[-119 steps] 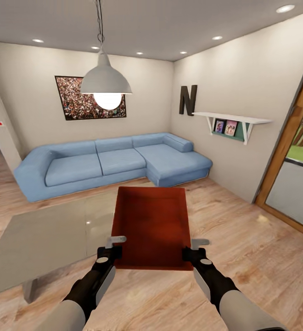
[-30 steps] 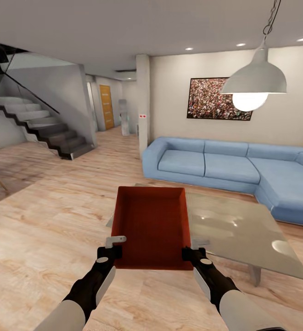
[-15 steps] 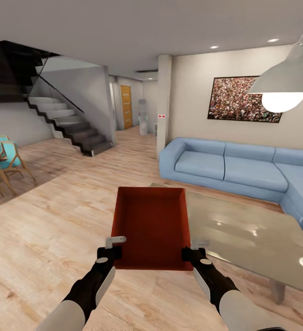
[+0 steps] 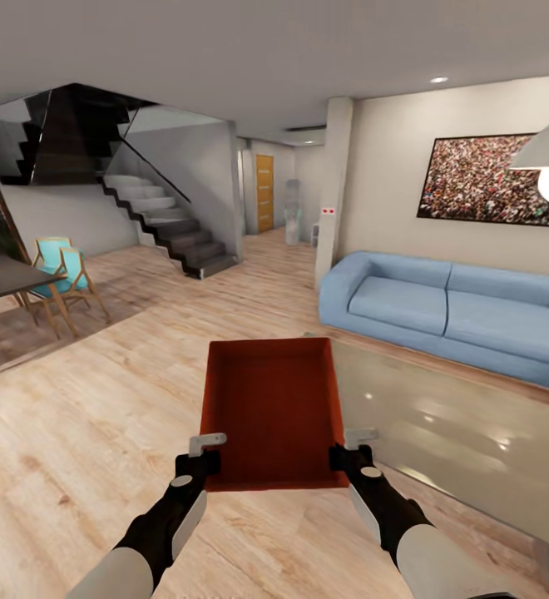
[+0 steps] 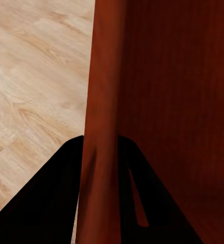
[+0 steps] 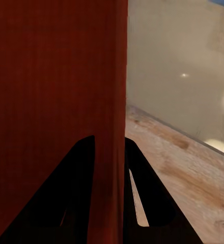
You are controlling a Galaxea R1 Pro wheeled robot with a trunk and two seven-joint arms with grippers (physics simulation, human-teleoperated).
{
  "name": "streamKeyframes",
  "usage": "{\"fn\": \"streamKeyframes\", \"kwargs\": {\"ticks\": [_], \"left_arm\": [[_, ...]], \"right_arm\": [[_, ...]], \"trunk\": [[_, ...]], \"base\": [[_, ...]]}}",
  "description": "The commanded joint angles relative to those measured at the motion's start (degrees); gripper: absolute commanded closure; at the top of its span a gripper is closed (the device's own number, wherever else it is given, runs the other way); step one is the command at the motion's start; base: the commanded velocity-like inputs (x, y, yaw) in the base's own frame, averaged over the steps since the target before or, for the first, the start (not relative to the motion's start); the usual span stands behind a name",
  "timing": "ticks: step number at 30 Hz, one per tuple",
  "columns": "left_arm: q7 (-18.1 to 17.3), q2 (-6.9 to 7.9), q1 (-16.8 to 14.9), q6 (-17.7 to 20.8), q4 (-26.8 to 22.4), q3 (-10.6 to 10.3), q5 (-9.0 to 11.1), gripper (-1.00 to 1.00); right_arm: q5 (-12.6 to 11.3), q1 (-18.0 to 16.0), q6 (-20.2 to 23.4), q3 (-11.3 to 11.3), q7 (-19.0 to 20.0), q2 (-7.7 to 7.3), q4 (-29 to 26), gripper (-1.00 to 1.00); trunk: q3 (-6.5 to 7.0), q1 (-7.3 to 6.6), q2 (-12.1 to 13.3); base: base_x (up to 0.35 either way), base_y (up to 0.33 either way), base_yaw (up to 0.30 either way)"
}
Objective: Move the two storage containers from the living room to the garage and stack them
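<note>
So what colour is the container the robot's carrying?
Orange-red, darker inside; the storage container shows best in the head view.

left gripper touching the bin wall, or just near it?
Touching. In the left wrist view the left gripper has one dark finger on each side of the storage container wall, pressed against it with no gap.

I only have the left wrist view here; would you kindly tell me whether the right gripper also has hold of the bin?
Observer: Yes. In the right wrist view the right gripper has its fingers either side of the storage container's side wall.
Operator: Thank you. Is anything in the bin?
Observer: No, the head view shows it empty.
Operator: Where are we?
Observer: In the living room; a blue sofa is ahead to the right, and a staircase ahead to the left.
</note>
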Motion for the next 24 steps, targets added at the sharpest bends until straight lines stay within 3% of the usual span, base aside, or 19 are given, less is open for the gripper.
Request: {"fn": "streamKeyframes", "kwargs": {"ticks": [1,24], "left_arm": [[2.4,0.05,0.0,0.3,0.0,-0.5,-1.4,1.0],[3.0,-0.15,0.0,0.5,-1.0,0.0,-1.6,1.0]], "right_arm": [[-2.4,-0.1,0.1,-1.7,-1.7,-0.02,0.1,1.0],[-2.4,-0.1,0.1,-1.8,-1.7,0.95,0.0,1.0]], "trunk": [[-0.12,0.04,-0.1],[-0.12,0.04,-0.1]], "base": [[0.0,0.0,0.272],[0.0,0.0,0.272]]}}
